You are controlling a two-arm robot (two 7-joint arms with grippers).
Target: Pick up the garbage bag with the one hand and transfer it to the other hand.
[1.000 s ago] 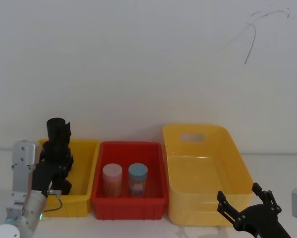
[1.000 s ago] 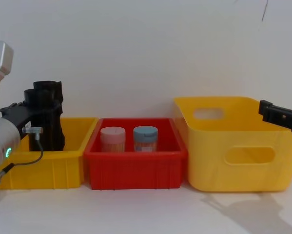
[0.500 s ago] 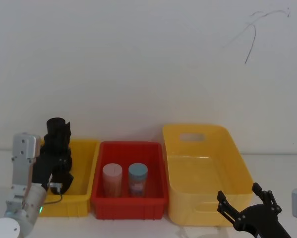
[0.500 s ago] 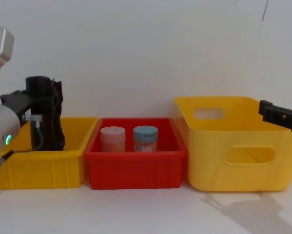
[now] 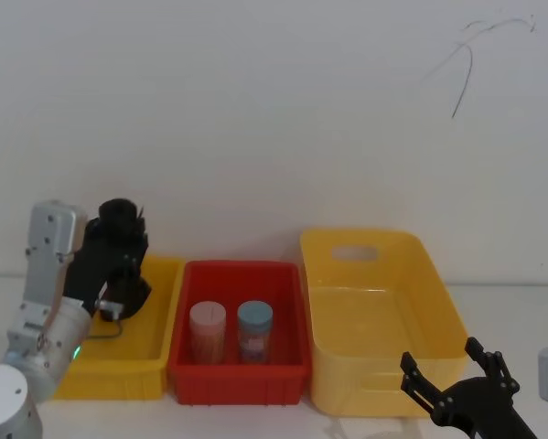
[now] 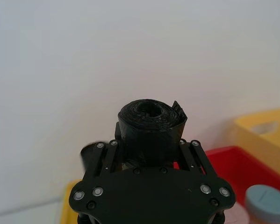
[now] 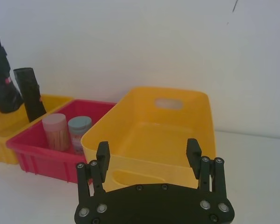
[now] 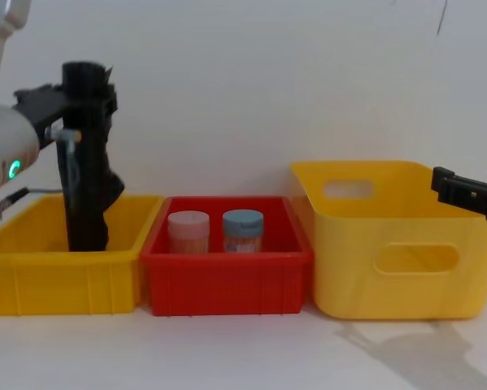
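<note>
Black roll: the shiny black rolled plastic garbage bag [image 8: 84, 203] stands straight up, left of the red plastic tray [image 8: 227, 284]. Its top is high above the tray's rim. Its bottom end is above the front wall of the small yellow plastic bin [image 8: 64, 280], just beside the tray's left side.
Left end effector: the black two-finger left end effector [image 6: 149, 148], on the arm with the green light, is closed tight on the garbage bag near its top.
What changed: a moment ago the garbage bag sat lower, with its top only a little above the tray. Now the bag and the left end effector are both much higher.
What that means: the pick-up looks nearly done. The bottom end looks to be out of the bin.
Right end effector: the black two-finger right end effector [image 7: 148, 154] is spread wide and holds nothing. It has stayed far to the right of the red tray, near the big yellow plastic basket [image 8: 389, 244].
Next: I think the bag must go up a bit more, then move right, over the red tray, to meet the other one.
Watch out: two small jars, one with a pink lid [image 8: 188, 231] and one with a blue lid [image 8: 243, 230], stand in the red tray. A low bag could bump them.
Tabletop: the white tabletop [image 8: 243, 349] carries the tray and both yellow boxes.
</note>
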